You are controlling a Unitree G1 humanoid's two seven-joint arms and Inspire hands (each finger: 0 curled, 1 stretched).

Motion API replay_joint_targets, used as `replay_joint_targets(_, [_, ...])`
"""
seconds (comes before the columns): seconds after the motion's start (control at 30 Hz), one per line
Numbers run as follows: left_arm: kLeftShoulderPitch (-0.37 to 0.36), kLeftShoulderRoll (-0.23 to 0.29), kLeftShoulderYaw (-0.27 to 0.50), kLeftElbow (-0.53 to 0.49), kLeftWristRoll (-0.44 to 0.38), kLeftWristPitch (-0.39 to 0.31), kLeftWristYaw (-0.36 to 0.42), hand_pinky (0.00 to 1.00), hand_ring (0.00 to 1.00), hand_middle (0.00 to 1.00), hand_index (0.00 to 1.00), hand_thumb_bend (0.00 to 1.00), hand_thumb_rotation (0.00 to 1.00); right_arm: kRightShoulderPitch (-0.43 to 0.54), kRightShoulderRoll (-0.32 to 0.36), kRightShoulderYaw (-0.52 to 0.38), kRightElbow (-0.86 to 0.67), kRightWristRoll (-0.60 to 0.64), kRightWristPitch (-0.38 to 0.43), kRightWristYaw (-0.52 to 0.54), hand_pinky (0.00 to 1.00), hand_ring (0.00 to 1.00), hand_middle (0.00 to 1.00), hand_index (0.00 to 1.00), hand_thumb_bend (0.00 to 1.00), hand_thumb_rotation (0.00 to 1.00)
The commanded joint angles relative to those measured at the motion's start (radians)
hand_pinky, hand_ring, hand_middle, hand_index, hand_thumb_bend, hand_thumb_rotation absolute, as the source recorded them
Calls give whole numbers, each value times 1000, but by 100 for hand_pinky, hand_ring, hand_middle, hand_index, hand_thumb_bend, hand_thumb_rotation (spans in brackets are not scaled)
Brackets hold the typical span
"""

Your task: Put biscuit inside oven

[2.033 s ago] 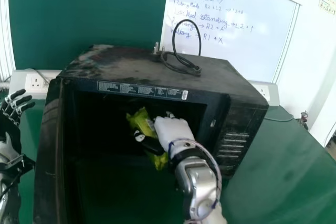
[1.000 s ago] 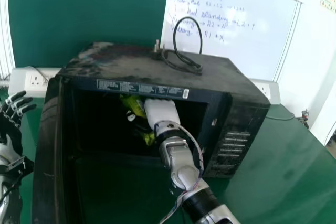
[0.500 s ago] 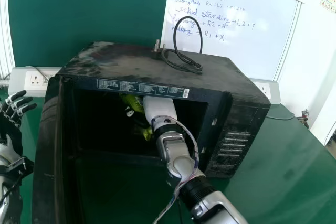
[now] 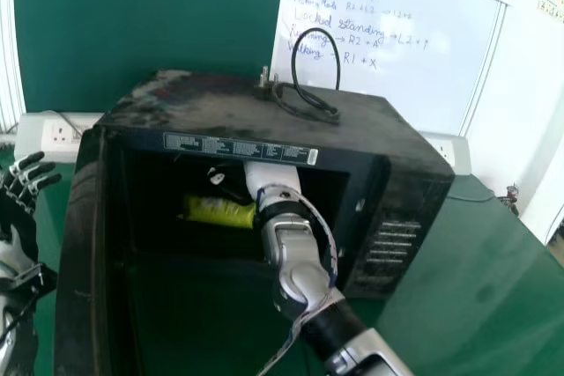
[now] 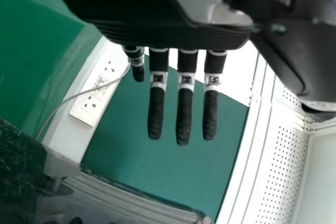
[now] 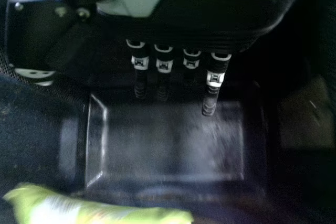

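Right hand (image 4: 267,177), fingers (image 6: 210,102) straight, in oven (image 4: 211,101) near packet (image 4: 218,211); left hand (image 4: 16,217) likewise outside; oven label (image 4: 238,149); handwritten whiteboard (image 4: 397,50).

And there stood the green board (image 4: 150,24), with the whiteboard (image 4: 401,59) right beside it, blue handwriting across it! Sockets (image 4: 61,135) sat low at left, and the green table (image 4: 476,261) gleamed below a white wall (image 4: 526,68).

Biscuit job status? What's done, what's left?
Looks done: yellow-green biscuit packet lies inside the oven.
In hand: nothing; right hand is in the cavity, fingers straight, not gripping the packet.
Remaining: probably back the right hand out; door is open, shut it if wanted.
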Motion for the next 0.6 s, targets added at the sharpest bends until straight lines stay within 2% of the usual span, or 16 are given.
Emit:
replay_joint_targets(0.0, [-2,3,-5,1,8,6,-1,47,50,52,54,87,94,25,-15,-4,-65,-3,31,46,78,89,92,92,88,75])
replay_joint_targets(0.2, [-6,8,1,15,-1,3,-10,48,50,52,55,88,93,84,-56,2,-231,-22,89,168,82,92,95,96,93,87])
replay_joint_targets(0.57, [-15,12,4,24,1,3,-9,47,50,52,55,88,93,233,-119,2,-531,-106,141,342,86,96,97,97,97,96])
